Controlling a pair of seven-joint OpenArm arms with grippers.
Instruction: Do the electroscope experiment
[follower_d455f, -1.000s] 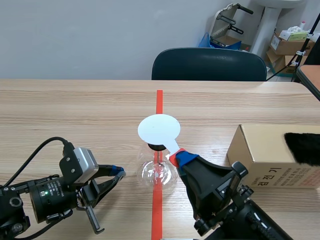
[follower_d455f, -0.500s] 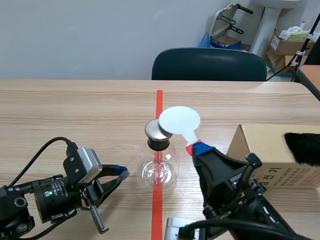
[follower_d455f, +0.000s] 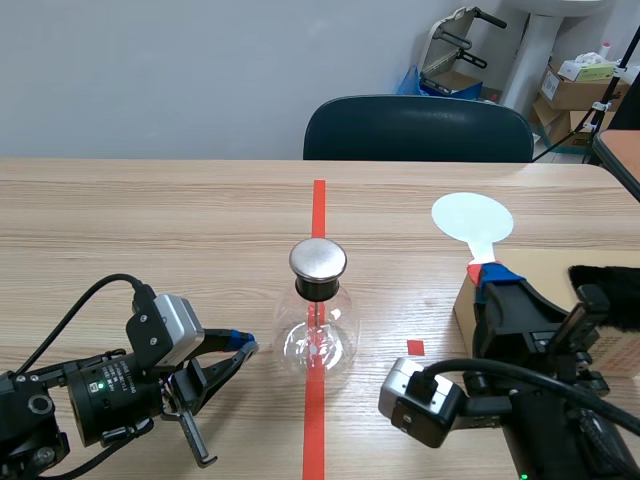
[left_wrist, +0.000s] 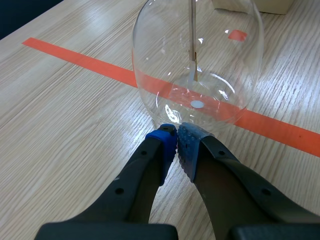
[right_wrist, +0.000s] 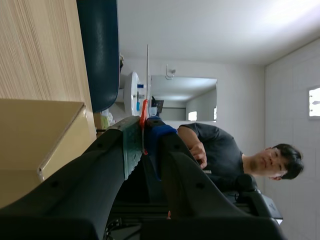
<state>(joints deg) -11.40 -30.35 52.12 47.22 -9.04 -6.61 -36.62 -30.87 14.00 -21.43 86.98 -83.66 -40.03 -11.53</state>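
While the right gripper (follower_d455f: 489, 273) is closed tight on the red handle of a flat white round paddle (follower_d455f: 472, 217), it holds the paddle with its disc raised over the edge of a tan cardboard box (follower_d455f: 464, 306). This puts the paddle well apart from the clear round glass electroscope flask (follower_d455f: 318, 335), on the right arm's side. In the right wrist view the paddle (right_wrist: 147, 75) shows edge-on, its handle pinched between the 2 fingers of that gripper (right_wrist: 145, 131).

The flask stands upright on the orange-red tape line, with a round silver metal cap (follower_d455f: 318, 259) on a black stopper (follower_d455f: 318, 290). A thin rod (left_wrist: 193, 35) hangs inside the glass (left_wrist: 150, 55).

Lying low on the wooden table (follower_d455f: 150, 220), the left gripper (follower_d455f: 240, 346) points at the flask's lower wall. Its 2 fingers meet with nothing between them (left_wrist: 176, 136). The tips sit right at the glass; I cannot tell whether they touch it.

A black furry patch (follower_d455f: 605, 295) lies on the box.
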